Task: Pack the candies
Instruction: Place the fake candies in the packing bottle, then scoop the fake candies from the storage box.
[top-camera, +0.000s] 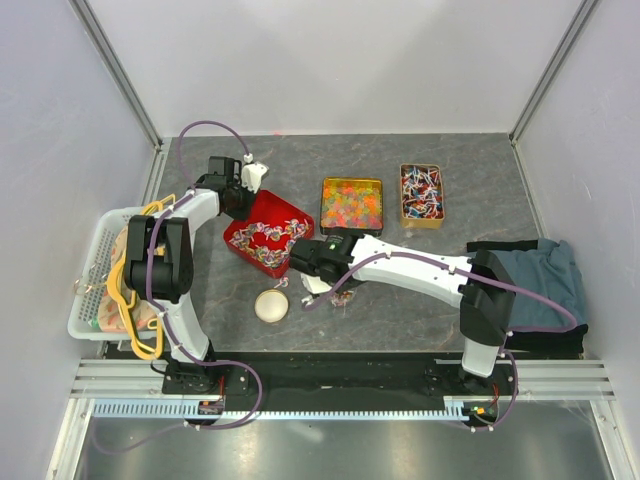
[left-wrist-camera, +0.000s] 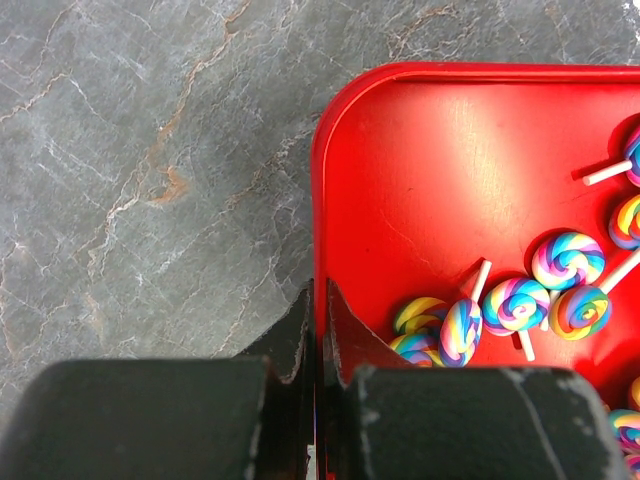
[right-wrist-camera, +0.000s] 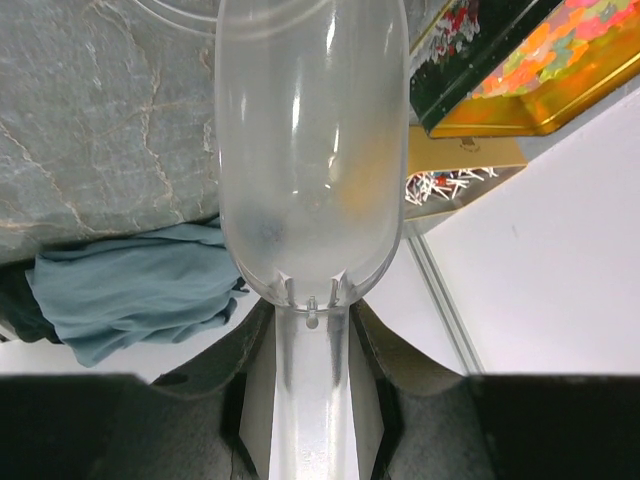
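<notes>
Left wrist view: my left gripper (left-wrist-camera: 320, 312) is clenched on the rim of a red tray (left-wrist-camera: 440, 180) that rests on the grey table (left-wrist-camera: 150, 150). The candies (left-wrist-camera: 515, 303), rainbow-swirl lollipops on white sticks, lie loose inside the tray.

Right wrist view: my right gripper (right-wrist-camera: 312, 335) grasps the handle of a clear scoop (right-wrist-camera: 310, 150), whose bowl looks empty.

Overhead, the right gripper sits at the tray's near right corner. A small round container (top-camera: 271, 305) stands nearby; I cannot tell what it holds.

I judge this to be the scooping step. Next I must dip the scoop into the candies while the left gripper steadies the tray.

Beyond the tray, a gold tin (top-camera: 351, 203) holds orange and green sweets, and a second tin (top-camera: 421, 195) holds red and white pieces.
</notes>
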